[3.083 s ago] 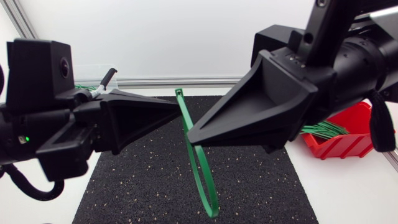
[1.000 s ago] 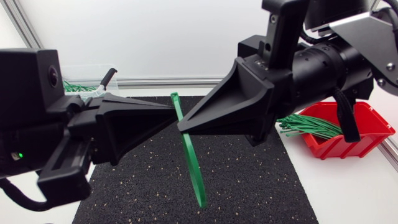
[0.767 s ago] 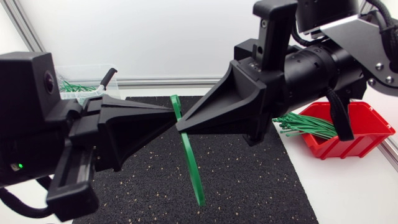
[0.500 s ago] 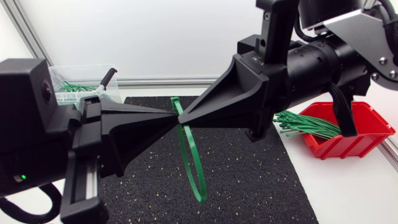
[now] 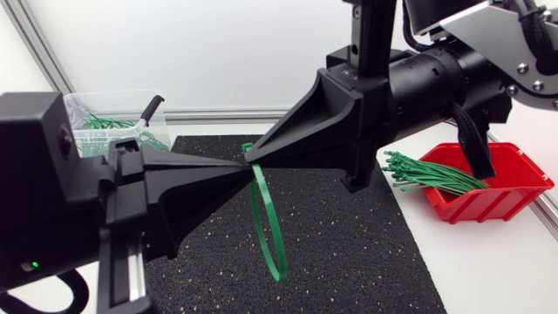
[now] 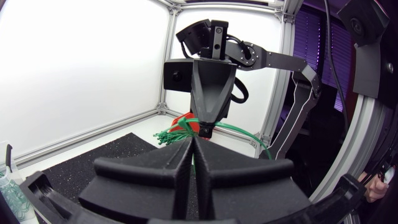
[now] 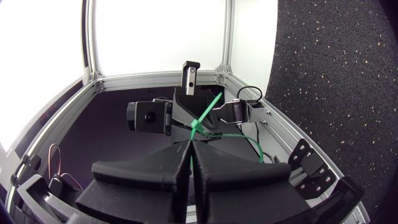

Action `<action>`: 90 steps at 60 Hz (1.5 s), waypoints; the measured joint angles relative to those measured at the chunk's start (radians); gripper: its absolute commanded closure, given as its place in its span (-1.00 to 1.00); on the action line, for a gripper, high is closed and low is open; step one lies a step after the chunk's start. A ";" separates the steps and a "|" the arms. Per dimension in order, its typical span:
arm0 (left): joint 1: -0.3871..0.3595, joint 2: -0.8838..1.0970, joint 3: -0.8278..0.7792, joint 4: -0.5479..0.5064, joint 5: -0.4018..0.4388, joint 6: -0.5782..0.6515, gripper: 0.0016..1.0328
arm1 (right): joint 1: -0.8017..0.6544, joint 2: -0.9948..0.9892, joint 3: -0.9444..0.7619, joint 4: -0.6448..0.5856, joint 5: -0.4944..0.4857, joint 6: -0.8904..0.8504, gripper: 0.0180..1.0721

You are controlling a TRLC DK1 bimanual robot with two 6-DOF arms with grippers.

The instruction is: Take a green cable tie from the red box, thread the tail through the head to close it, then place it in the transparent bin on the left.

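Above the black speckled mat, the left gripper and the right gripper are meeting tip to tip, both pinching the top of a green cable tie that is hanging as a narrow loop. More green ties are sticking out of the red box, and the transparent bin is sitting behind the left arm.

Green cable tie looped, hanging midair; red box holds tie bundle; transparent bin far left.
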 measured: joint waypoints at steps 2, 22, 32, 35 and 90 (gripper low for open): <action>0.000 0.000 0.000 0.000 -0.002 0.000 0.93 | 0.000 0.001 0.000 0.000 0.000 0.000 0.77; 0.022 -0.020 0.000 -0.019 0.010 0.048 0.93 | -0.029 -0.016 -0.006 0.004 0.024 -0.001 0.49; 0.061 -0.021 -0.019 -0.022 0.017 0.093 0.93 | -0.061 -0.024 -0.006 0.005 0.024 -0.025 0.49; 0.065 -0.021 -0.030 -0.022 0.018 0.106 0.93 | -0.068 -0.023 -0.007 0.005 0.024 -0.040 0.48; -0.030 0.042 -0.110 0.068 -0.171 0.451 0.93 | -0.067 0.146 0.018 -0.012 -0.041 -0.461 0.18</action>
